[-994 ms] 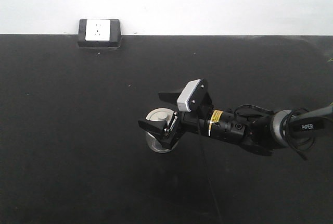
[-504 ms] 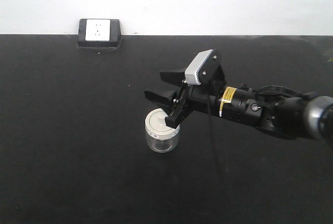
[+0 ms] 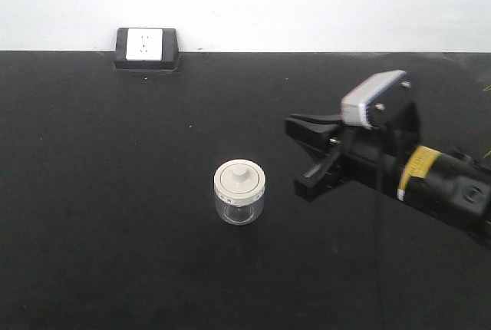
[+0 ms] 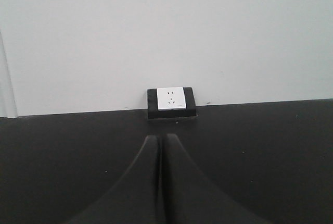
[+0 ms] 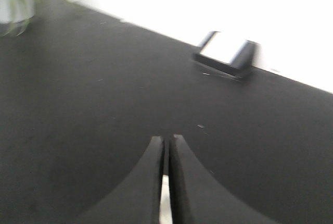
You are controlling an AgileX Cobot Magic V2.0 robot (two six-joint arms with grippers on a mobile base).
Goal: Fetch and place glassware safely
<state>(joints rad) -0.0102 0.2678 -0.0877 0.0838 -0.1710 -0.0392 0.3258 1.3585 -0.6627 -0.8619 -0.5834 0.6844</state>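
A squat glass jar (image 3: 240, 193) stands upright, lid knob up, on a black counter (image 3: 115, 192). The right gripper (image 3: 307, 157) hovers beside it, apart, jaws closed. The left gripper (image 4: 160, 182) is pressed together. A white wall (image 3: 307, 0) stands behind.

Jar standing alone, my right gripper off to its right.

The small clear glass jar (image 3: 240, 193) stands upright on the black tabletop (image 3: 115, 192), its cream-white lid (image 3: 240, 179) seated on top with the central knob up. My right gripper (image 3: 299, 156) hangs well apart from it, fingers closed with nothing between them, one finger (image 3: 307, 126) higher and one lower. A grey-capped camera block (image 3: 376, 100) sits on my wrist. At the tabletop's far edge a socket box (image 3: 146, 48) rests against the white wall (image 3: 307, 0).
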